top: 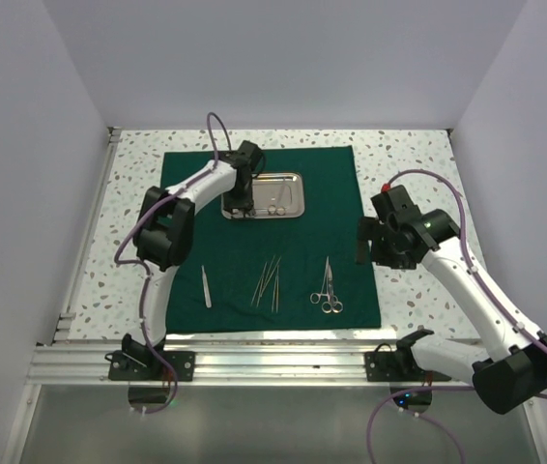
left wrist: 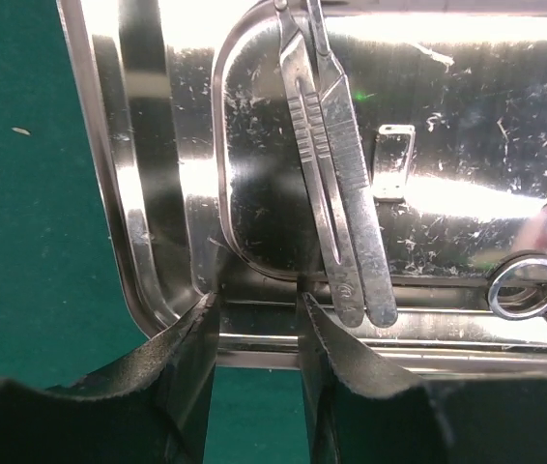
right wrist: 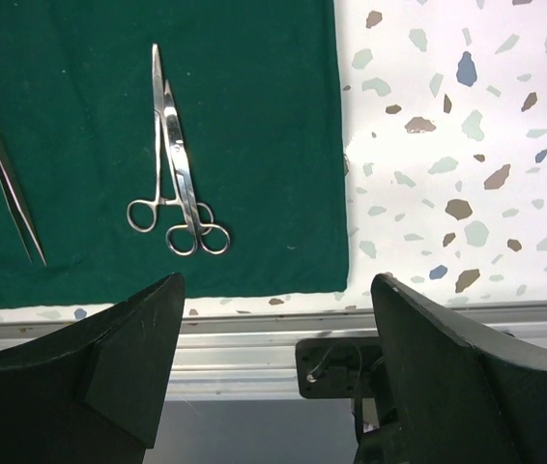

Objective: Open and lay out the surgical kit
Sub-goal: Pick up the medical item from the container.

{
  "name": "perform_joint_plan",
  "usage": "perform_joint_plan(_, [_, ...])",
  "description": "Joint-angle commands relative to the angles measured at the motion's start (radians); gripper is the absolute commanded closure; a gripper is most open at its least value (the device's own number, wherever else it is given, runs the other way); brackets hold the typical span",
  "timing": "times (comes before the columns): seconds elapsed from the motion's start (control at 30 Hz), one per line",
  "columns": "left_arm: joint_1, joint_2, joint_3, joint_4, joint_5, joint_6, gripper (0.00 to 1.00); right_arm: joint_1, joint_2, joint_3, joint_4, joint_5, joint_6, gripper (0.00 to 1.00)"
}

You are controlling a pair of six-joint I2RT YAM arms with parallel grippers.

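The dark green cloth (top: 283,251) lies spread flat on the table. The steel tray (top: 291,184) sits on its far part. My left gripper (top: 240,209) hangs over the tray's left end. In the left wrist view its jaws (left wrist: 256,304) stand slightly apart over the tray's rim (left wrist: 138,222), with nothing between them. Two flat silver handles (left wrist: 346,193) and ring handles (left wrist: 534,290) lie in the tray. Tweezers (top: 207,287), thin probes (top: 270,280) and ring-handled scissors (top: 328,288) lie on the cloth's near part. My right gripper (top: 364,243) is wide open and empty at the cloth's right edge.
The right wrist view shows the scissors (right wrist: 179,164), probes (right wrist: 3,184), the cloth's near right corner (right wrist: 327,275) and speckled tabletop (right wrist: 447,145). A metal rail (top: 273,362) runs along the near edge. White walls close in the table on three sides.
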Motion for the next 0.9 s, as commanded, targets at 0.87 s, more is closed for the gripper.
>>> perform_joint_plan(0.87, [-0.007,-0.006,0.021,0.107,0.09,-0.034,0.57,-0.003,-0.013,0.009,0.017,0.034,-0.021,0.18])
